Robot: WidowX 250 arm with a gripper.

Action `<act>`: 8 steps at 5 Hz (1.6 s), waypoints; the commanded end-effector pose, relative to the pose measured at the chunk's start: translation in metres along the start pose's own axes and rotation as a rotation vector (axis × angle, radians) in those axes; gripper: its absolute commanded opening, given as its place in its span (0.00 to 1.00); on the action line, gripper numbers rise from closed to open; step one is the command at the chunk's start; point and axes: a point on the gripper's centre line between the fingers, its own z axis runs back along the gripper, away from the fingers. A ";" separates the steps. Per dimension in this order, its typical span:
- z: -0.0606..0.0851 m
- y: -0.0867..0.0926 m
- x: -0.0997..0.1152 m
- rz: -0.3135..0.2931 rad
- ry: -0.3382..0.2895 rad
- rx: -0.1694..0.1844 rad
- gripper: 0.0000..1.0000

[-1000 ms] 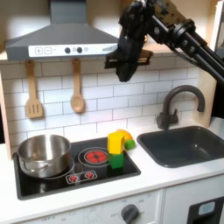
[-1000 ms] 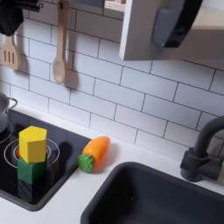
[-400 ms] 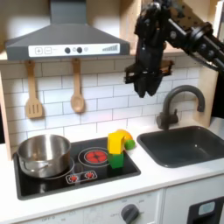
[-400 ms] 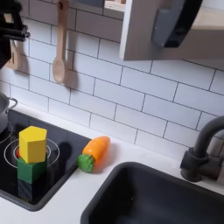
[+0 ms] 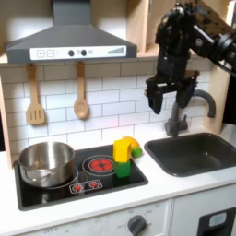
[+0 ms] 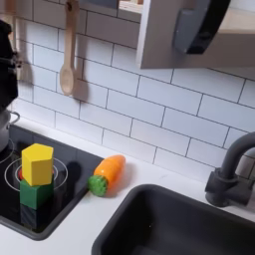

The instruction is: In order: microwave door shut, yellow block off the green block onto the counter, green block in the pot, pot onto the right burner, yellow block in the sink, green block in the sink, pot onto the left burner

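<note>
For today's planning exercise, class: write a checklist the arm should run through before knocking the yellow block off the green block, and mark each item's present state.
1. Yellow block sits on green block: ok.
2. Gripper open and empty: ok.
3. Gripper lowered to block height: not ok, it hangs high above the faucet.
4. White counter free beside the stack: ok, though a toy vegetable lies close.
5. Pot apart from the stack: ok.
6. Microwave door shut: cannot tell.
</note>
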 end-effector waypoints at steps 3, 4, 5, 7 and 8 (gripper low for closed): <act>-0.003 -0.056 -0.035 -0.287 0.048 -0.095 1.00; -0.006 -0.074 -0.042 -0.370 0.061 -0.128 1.00; -0.005 -0.093 -0.042 -0.437 0.053 -0.155 1.00; -0.010 -0.119 -0.041 -0.519 0.053 -0.205 1.00; -0.014 -0.129 -0.040 -0.545 0.062 -0.227 1.00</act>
